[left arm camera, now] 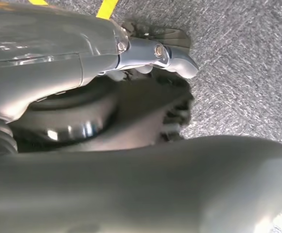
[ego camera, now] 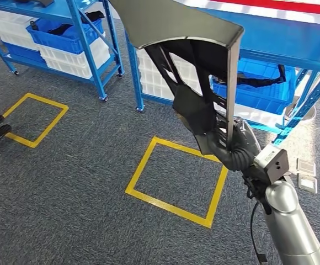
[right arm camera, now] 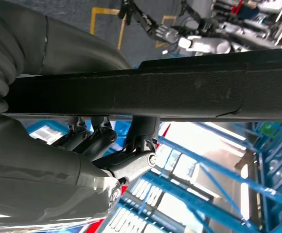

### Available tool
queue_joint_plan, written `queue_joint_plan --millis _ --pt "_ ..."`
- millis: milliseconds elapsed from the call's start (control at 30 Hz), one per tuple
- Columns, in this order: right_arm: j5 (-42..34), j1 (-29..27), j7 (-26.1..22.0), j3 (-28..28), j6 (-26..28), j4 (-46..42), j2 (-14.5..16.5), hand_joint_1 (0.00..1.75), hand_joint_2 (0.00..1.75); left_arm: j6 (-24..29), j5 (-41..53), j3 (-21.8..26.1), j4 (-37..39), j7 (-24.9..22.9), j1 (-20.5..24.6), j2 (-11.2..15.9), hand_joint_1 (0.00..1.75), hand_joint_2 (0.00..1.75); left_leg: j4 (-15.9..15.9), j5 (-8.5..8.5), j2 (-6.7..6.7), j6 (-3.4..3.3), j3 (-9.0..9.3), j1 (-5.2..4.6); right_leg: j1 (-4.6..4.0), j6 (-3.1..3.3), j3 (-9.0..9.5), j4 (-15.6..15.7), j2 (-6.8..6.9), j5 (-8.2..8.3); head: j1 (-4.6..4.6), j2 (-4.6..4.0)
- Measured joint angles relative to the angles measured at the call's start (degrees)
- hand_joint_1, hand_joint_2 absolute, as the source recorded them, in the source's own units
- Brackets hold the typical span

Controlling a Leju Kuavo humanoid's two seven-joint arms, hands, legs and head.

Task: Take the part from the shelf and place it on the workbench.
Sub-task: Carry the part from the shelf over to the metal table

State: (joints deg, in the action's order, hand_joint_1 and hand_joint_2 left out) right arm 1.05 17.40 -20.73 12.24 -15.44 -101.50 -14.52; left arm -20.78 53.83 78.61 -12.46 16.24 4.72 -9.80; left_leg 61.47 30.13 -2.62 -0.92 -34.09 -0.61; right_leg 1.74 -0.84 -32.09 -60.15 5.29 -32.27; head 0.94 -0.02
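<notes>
- Above the carpet, in the head view, I have the part (ego camera: 183, 33) lifted clear of the shelf (ego camera: 275, 38). I judge the pick-up step complete.
- I hold the part in my right hand (ego camera: 229, 149). The fingers (right arm camera: 95, 138) wrap one face of its dark edge and the thumb (right arm camera: 73, 48) bears on the other face, as the right wrist view shows.
- My left hand (left arm camera: 158, 53) hangs over the carpet (left arm camera: 242, 58). It holds nothing that I can see, but I cannot tell whether its fingers are spread or curled in.
- Remaining, by my judgement: carry the part to the workbench and set it down. I see no workbench ahead, so I expect that a turn or a walk comes first.
- Part, shape: a broad, thin panel with a long straight flange on one side. Cut-out ribs and lattice openings run down toward my grip.
- Part, material: matt dark grey to black, with a fine grain on the edge face; I take it for moulded plastic. It should be stiff but light, and it stands tall above the grip.
- Surroundings: blue steel racking holds blue bins (ego camera: 271, 83) and white crates (ego camera: 75, 58). The grey carpet is short-piled and flecked, with a yellow tape square (ego camera: 177, 182) marked on it.
</notes>
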Motion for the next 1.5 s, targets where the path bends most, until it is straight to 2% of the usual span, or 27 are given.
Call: queue_joint_plan --millis 33,100,133,200,267,333,367,467,533,600,633,700,767,833,867,900,933,1000,1067,1100,1133,1200,1267,1333,1367,1400,1500 --pt "-0.1 0.1 -0.2 0.1 -0.1 0.0 -0.1 1.75 1.75 0.0 0.1 -0.1 0.0 0.0 0.1 0.0 0.0 1.75 -1.0 -0.01 -0.51 -0.34 0.33 -0.28 -0.09 -0.21 -0.06 0.0 0.48 0.01 -0.01 0.0" --pt "-0.1 0.4 -0.3 0.3 -0.4 0.0 -0.2 1.75 1.75 -0.1 0.2 -0.2 0.0 0.1 0.1 0.0 0.0 1.75 -1.5 0.02 0.2 -0.9 0.21 -0.35 -0.17 -0.77 -0.01 0.2 1.34 -0.01 -0.01 0.0" --pt "-0.1 0.6 -0.3 0.5 -0.5 0.0 -0.2 1.75 1.75 -0.1 0.2 -0.3 0.0 0.2 0.0 0.1 0.0 1.75 -1.9 -0.18 0.65 -1.2 0.27 -0.22 -0.12 -1.02 0.01 0.0 0.8 -0.33 -0.02 0.0" --pt "-0.1 1.0 -0.3 0.6 -0.6 0.1 -0.4 1.75 1.75 -0.1 0.2 -0.4 0.0 0.4 0.1 0.1 0.0 1.75 -2.6 -0.71 1.57 -1.84 0.46 0.08 -0.04 -1.24 -1.14 -2.8 -2.03 -2.56 -0.08 0.0" --pt "-0.1 1.1 -0.4 0.7 -0.7 0.4 -0.6 1.75 1.75 -0.1 0.2 -0.4 0.0 0.5 0.3 0.1 0.0 1.75 -2.7 -0.87 2.66 -2.11 0.41 0.01 -0.12 -1.11 -4.2 -9.5 -4.52 -5.97 -0.12 0.0" --pt "-0.1 1.0 -0.4 0.8 -0.7 0.7 -0.7 1.75 1.75 0.0 0.3 -0.5 0.0 0.6 0.3 0.1 0.0 1.75 -2.6 -0.89 3.89 -2.18 0.42 -0.12 -0.27 -1.1 -6.44 -14.3 -4.99 -6.98 -0.11 0.0" --pt "-0.1 0.8 -0.6 0.8 -0.7 0.8 -0.8 1.75 1.75 0.1 0.3 -0.5 0.0 0.5 0.2 0.1 0.0 1.75 -2.5 -0.89 4.55 -2.17 0.44 -0.15 -0.31 -1.14 -6.24 -13.7 -5.09 -5.8 -0.11 0.0" --pt "-0.1 0.2 -1.3 0.8 -0.7 0.6 -1.3 1.75 1.75 0.5 0.4 -0.5 0.0 0.1 0.2 0.1 0.0 1.75 -1.8 -0.62 6.59 -1.88 0.24 -0.15 -0.15 -1.15 -2.17 -4.1 -7.29 -0.09 -0.11 0.0" --pt "-0.1 -0.5 -1.6 0.8 -0.7 0.4 -1.6 1.75 1.75 0.9 0.4 -0.5 0.0 -0.1 0.2 0.1 0.0 1.75 -1.2 -0.55 7.73 -1.48 -0.39 -0.12 -0.08 -0.85 -0.73 -0.7 -8.84 0.59 -0.07 0.0" --pt "-0.1 -1.2 -1.9 0.8 -0.7 0.0 -1.8 1.75 1.75 1.2 0.5 -0.5 0.0 -0.3 -0.1 0.1 0.0 1.75 -1.1 -0.68 8.78 -1.09 -0.87 -0.01 -0.11 -0.48 -0.55 -0.3 -8.38 0.26 -0.05 0.0" --pt "-0.1 -1.4 -2.0 0.8 -0.7 -0.1 -1.8 1.75 1.75 1.2 0.5 -0.5 0.0 -0.3 -0.3 0.1 0.0 1.75 -0.9 -0.5 8.7 -0.85 -1.02 -0.04 -0.01 -0.33 -0.48 -0.2 -7.84 0.29 -0.04 0.01" --pt "-0.1 -1.8 -2.3 0.9 -0.7 -0.6 -1.8 1.75 1.75 1.4 0.5 -0.5 0.0 -0.3 -0.4 0.1 0.0 1.75 1.6 1.13 6.86 -0.11 -2.22 -0.03 0.29 0.09 -0.25 0.0 -6.58 0.29 0.01 0.01" --pt "0.0 -2.3 -2.7 1.0 -0.8 -1.0 -1.9 1.75 1.75 1.4 0.4 -0.5 0.0 -0.3 -0.1 0.1 0.0 1.75 8.3 4.39 4.35 0.74 -5.55 0.34 0.33 0.43 -0.11 0.0 -5.05 0.09 0.05 0.0" --pt "0.0 -2.8 -3.0 1.1 -0.8 -1.3 -1.9 1.75 1.75 1.4 0.4 -0.5 0.0 -0.2 0.0 0.1 0.0 1.75 14.1 6.07 3.4 1.22 -8.56 0.79 0.33 0.57 0.01 0.0 -3.53 -0.12 0.05 0.0" --pt "0.1 -2.9 -3.1 1.2 -0.9 -1.4 -1.9 1.75 1.75 1.4 0.4 -0.5 0.0 -0.2 -0.1 0.1 0.0 1.75 14.1 5.29 3.18 1.28 -8.64 0.94 0.33 0.57 0.13 0.0 -2.87 -0.24 0.05 0.0" --pt "0.1 -3.0 -3.1 1.3 -0.9 -1.5 -1.9 1.75 1.75 1.4 0.4 -0.5 0.0 -0.1 -0.2 0.1 0.0 1.75 11.8 3.53 2.89 1.21 -7.56 1.03 0.33 0.52 0.33 0.0 -2.24 -0.39 0.04 0.0" --pt "0.1 -3.0 -3.1 1.4 -0.9 -1.7 -1.9 1.75 1.75 1.4 0.3 -0.5 0.0 0.0 -0.3 0.1 0.0 1.75 8.0 1.32 2.17 1.0 -5.68 0.99 0.33 0.42 0.56 0.0 -1.67 -0.57 0.04 0.0" --pt "0.1 -3.0 -3.2 1.6 -0.9 -2.0 -1.9 1.75 1.75 1.4 0.3 -0.5 0.0 0.1 -0.2 0.1 0.0 1.75 1.4 -1.15 -0.15 0.35 -2.4 0.37 0.16 0.05 0.9 0.0 -0.68 -0.91 0.05 0.0" --pt "0.1 -3.0 -3.3 1.8 -0.9 -2.2 -2.0 1.75 1.75 1.4 0.3 -0.5 0.0 0.1 -0.1 0.1 0.0 1.75 -0.6 -1.0 -1.15 -0.24 -1.7 -0.28 -0.02 -0.47 1.0 0.2 0.34 -1.09 0.05 0.0" --pt "0.1 -3.0 -3.4 1.9 -0.9 -2.3 -2.0 1.75 1.75 1.4 0.3 -0.5 0.0 0.1 -0.1 0.1 0.0 1.75 -0.9 -0.98 -0.61 -0.57 -1.72 -0.39 0.0 -0.79 1.17 0.4 0.89 -1.13 0.05 0.0" --pt "0.1 -3.0 -3.4 2.0 -0.9 -2.4 -2.0 1.75 1.75 1.5 0.3 -0.5 0.0 0.1 -0.2 0.1 0.0 1.75 -1.2 -1.07 -0.06 -0.86 -1.62 -0.32 0.08 -1.11 1.39 0.5 0.83 -1.36 0.04 0.0" --pt "0.1 -3.0 -3.6 2.1 -0.9 -2.5 -2.0 1.75 1.75 1.5 0.3 -0.4 0.0 0.1 -0.4 0.1 0.0 1.75 -1.9 -1.35 0.99 -1.57 -1.13 -0.06 0.17 -1.36 0.97 -1.3 -1.47 -2.95 0.02 0.0" --pt "0.1 -3.2 -3.8 2.2 -0.9 -2.6 -2.1 1.75 1.75 1.5 0.3 -0.4 0.0 0.1 -0.3 0.1 0.0 1.75 -2.2 -1.41 2.09 -2.04 -0.83 0.05 0.04 -1.15 -2.02 -7.4 -4.28 -6.14 -0.02 0.0" --pt "0.1 -3.4 -3.8 2.3 -0.9 -2.6 -2.1 1.75 1.75 1.5 0.3 -0.4 0.0 0.0 -0.1 0.1 0.0 1.75 -2.2 -1.34 3.45 -2.22 -0.71 -0.06 -0.17 -1.06 -5.68 -13.8 -4.99 -7.98 -0.04 0.0" --pt "0.1 -3.5 -3.9 2.5 -0.9 -2.6 -2.1 1.75 1.75 1.5 0.3 -0.4 0.0 0.0 -0.1 0.1 0.0 1.75 -2.1 -1.3 4.18 -2.25 -0.61 -0.1 -0.23 -1.06 -6.48 -14.7 -5.09 -7.36 -0.04 0.0" --pt "0.1 -3.5 -3.9 2.6 -0.9 -2.6 -2.1 1.75 1.75 1.5 0.3 -0.4 0.0 0.1 -0.1 0.1 0.0 1.75 -2.1 -1.26 4.9 -2.24 -0.47 -0.1 -0.25 -1.06 -6.22 -13.3 -5.19 -5.65 -0.04 0.0" --pt "0.0 -3.2 -3.9 2.7 -0.9 -2.5 -2.1 1.75 1.75 1.5 0.3 -0.4 0.0 0.1 -0.1 0.1 0.0 1.75 -1.8 -0.94 7.02 -1.88 -0.27 -0.08 -0.13 -0.8 -2.32 -3.1 -7.74 0.26 -0.03 0.0"
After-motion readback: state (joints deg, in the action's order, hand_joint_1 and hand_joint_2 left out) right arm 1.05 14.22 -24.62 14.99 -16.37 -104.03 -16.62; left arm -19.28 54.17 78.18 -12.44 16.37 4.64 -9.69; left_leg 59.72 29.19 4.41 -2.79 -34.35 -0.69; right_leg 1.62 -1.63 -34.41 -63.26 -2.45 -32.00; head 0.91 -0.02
